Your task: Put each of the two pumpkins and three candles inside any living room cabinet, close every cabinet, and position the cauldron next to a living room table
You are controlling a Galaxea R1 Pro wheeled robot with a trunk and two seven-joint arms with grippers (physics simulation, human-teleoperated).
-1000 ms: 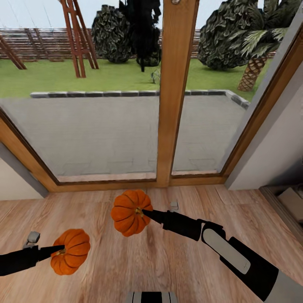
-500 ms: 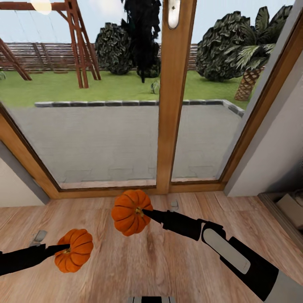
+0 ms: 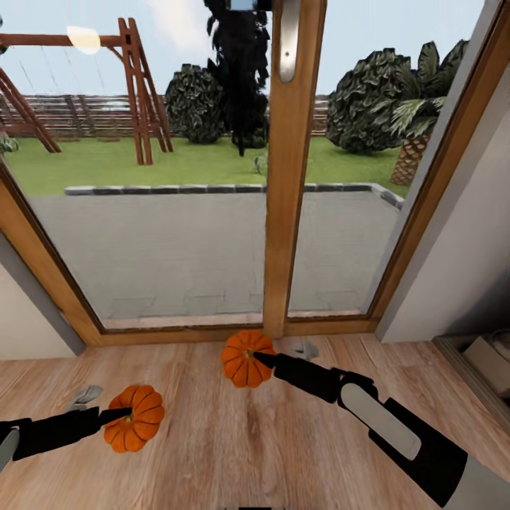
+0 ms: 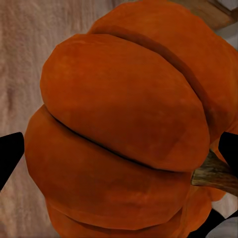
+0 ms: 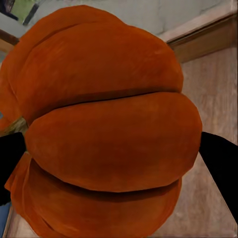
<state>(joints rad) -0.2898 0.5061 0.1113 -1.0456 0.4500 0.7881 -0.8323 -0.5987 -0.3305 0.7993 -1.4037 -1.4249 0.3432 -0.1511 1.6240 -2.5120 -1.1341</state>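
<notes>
Both jaws clenched: left gripper (image 3: 113, 416) grasping left pumpkin (image 3: 134, 428), right gripper (image 3: 263, 360) grasping right pumpkin (image 3: 245, 358), above wood floor (image 3: 234, 453) by glass door (image 3: 283, 177). Carry step; next, find cabinet.

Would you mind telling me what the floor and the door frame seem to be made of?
The floor looks like light wood planking with a matte finish: grain streaks and plank seams show. The door frame looks like smooth, warmer orange-brown wood with faint grain; since this is a render, laminate or veneer is equally possible for both.
</notes>
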